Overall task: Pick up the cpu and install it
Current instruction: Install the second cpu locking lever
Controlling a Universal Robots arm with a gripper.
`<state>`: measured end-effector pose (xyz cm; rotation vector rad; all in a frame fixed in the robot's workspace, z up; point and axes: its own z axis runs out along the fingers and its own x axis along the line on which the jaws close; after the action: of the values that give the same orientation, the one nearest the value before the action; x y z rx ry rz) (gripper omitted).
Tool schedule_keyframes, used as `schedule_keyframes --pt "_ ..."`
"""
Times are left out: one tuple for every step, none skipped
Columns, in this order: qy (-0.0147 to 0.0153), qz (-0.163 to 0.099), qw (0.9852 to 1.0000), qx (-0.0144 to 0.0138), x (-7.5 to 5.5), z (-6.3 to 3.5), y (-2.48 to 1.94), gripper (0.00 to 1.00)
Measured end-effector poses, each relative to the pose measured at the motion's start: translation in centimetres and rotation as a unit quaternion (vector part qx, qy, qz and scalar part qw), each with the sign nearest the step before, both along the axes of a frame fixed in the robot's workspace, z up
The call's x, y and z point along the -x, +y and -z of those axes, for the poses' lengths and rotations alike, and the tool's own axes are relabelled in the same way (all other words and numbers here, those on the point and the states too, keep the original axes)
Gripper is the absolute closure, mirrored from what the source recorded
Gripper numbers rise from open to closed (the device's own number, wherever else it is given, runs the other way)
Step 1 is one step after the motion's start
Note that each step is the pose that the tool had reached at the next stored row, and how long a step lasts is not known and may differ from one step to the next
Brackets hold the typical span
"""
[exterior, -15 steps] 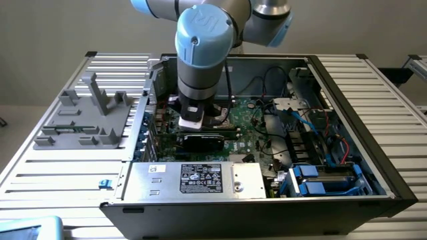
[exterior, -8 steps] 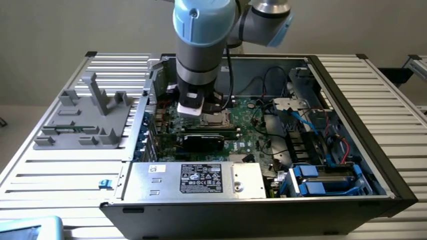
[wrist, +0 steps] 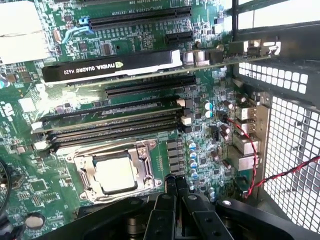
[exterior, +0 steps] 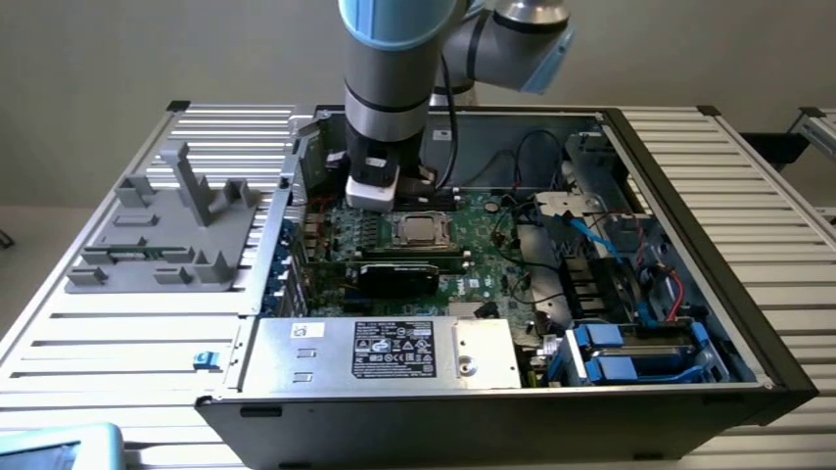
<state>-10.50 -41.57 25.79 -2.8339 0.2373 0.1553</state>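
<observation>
While I hang inside the computer case (exterior: 679, 196), my jaws are pressed together with nothing between them. In the wrist view my gripper (wrist: 176, 187) shows as two thin black fingers (wrist: 170, 189) touching each other, just beside the socket frame (wrist: 116, 172).

That socket frame is my landmark. The cpu (wrist: 116, 172) lies flat inside it, shiny and pale, with the metal frame all around it. It looks like it sits level in its place. So I think the picking up and the putting in are done. I cannot tell if the frame is locked down over the cpu, so that part may still be left.

Just past the socket frame lie the long black memory slots (wrist: 112, 127). Beyond those stands the graphics card (wrist: 112, 67) with its white writing. On the other side of me from the socket frame is the case wall full of little holes, with a red and black wire (wrist: 252, 165) running near it.

From the exterior view I see things the wrist view does not: my thick grey arm (exterior: 392, 88) coming down just beside the socket frame, the silver power box (exterior: 379, 352) at the near edge of the case, and the blue cables. Well apart from the socket frame, outside the case on the counter (exterior: 131, 333), stands a grey plastic fixture (exterior: 163, 230) with upright posts. From the wrist view I see the small parts of the green board (wrist: 200, 145) up close.
</observation>
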Motion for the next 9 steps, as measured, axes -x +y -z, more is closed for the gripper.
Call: schedule_keyframes --pt "0.0 0.0 1.0 0.0075 0.0 -0.04 0.17 0.88" --pt "-0.0001 0.0 0.9999 0.0137 0.0 -0.09 0.37 0.88" --pt "-0.0003 0.0 0.9998 0.0194 0.0 -0.15 0.57 0.88" --pt "-0.0007 0.0 0.9997 0.025 0.0 -0.21 0.78 0.88" --pt "-0.0011 0.0 0.9995 0.0315 0.0 -0.25 1.01 0.88" --pt "-0.0015 0.0 0.9993 0.0379 0.0 -0.29 1.2 0.88" --pt "-0.0019 0.0 0.999 0.0446 0.0 -0.32 1.39 0.88" --pt "-0.002 0.0 0.9986 0.0523 0.0 -0.34 1.56 0.88" --pt "-0.0023 0.0 0.9982 0.0603 0.0 -0.35 1.72 0.88"
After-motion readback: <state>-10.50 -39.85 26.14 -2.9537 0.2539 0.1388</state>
